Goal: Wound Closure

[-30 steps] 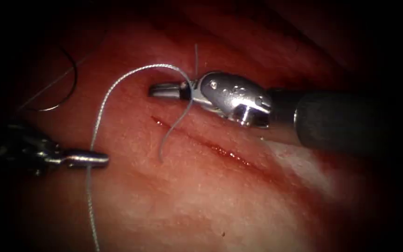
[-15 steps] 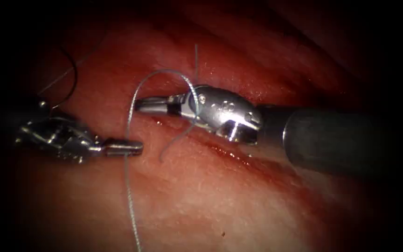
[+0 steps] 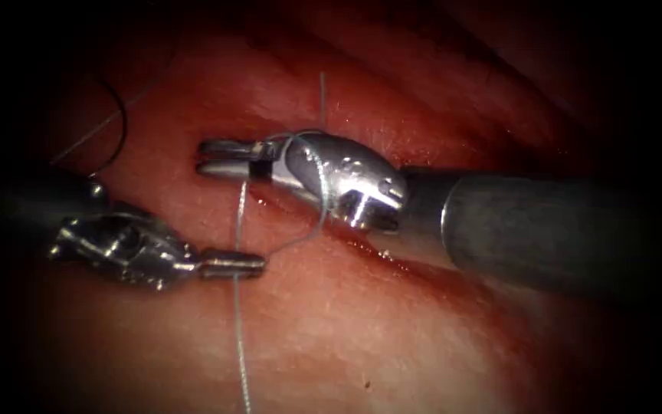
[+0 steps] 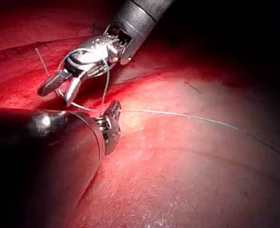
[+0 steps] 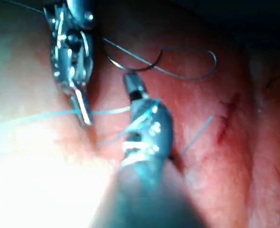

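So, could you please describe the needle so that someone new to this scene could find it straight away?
Start at the cut in the tissue and go to its left in the endoscope view, above the left tool. The needle lies there on the tissue, held by neither tool. It is a thin dark curved arc, unlike the pale thread.

From my console, light pools on the tissue [image 3: 331, 307] just below the right claw [image 3: 202, 157], whose metal wrist throws hard glare. Farther out from it, the endoscope view sinks into darkness. The left claw [image 3: 258, 264] glints fainter, its shaft shadowed, and the thread [image 3: 237, 337] it pinches catches light.
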You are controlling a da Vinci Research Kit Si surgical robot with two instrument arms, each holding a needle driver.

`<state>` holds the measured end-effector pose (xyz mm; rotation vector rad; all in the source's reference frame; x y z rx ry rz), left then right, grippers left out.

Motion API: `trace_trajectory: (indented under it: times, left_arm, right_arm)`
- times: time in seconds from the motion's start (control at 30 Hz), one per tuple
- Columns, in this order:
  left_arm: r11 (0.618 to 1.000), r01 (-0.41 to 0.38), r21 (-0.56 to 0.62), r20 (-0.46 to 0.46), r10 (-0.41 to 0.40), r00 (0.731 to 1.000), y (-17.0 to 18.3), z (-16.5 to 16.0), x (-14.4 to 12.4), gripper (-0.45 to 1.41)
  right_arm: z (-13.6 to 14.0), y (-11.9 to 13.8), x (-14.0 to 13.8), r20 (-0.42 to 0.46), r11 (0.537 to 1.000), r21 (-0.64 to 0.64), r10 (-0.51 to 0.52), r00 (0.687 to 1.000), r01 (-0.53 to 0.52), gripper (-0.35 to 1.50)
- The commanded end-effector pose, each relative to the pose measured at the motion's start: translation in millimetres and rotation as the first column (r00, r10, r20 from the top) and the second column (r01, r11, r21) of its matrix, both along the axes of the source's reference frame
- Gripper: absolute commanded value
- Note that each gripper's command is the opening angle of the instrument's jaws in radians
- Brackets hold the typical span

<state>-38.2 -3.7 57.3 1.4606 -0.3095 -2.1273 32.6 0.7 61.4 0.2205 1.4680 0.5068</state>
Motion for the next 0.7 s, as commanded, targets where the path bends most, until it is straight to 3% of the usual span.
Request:
trace_trajectory:
  times: [0.03, 0.43, 0.63, 0.7]
  left_arm:
    - [1.000, -0.007, 0.005, -0.004, 0.007, 1.000, -0.8, -0.3, -0.7, -0.45]
    - [0.998, -0.041, -0.055, 0.012, 0.042, 0.999, 0.3, -6.0, -0.4, -0.45]
    - [0.991, -0.062, -0.116, 0.016, 0.064, 0.998, 2.7, -8.7, -0.1, -0.45]
    - [0.989, -0.073, -0.132, 0.025, 0.077, 0.997, 4.1, -9.3, 0.2, -0.45]
  right_arm:
    - [0.7, 0.4, 0.9, 0.013, 1.000, -0.003, 0.017, 1.000, -0.017, 1.05]
    - [2.2, -1.7, 1.4, 0.145, 0.999, -0.022, -0.028, 0.989, 0.031, 1.05]
    - [3.1, -3.1, 1.3, 0.175, 0.998, -0.029, -0.051, 0.983, 0.057, 1.03]
    - [3.4, -3.6, 1.2, 0.186, 0.997, -0.029, -0.068, 0.980, 0.075, 0.94]
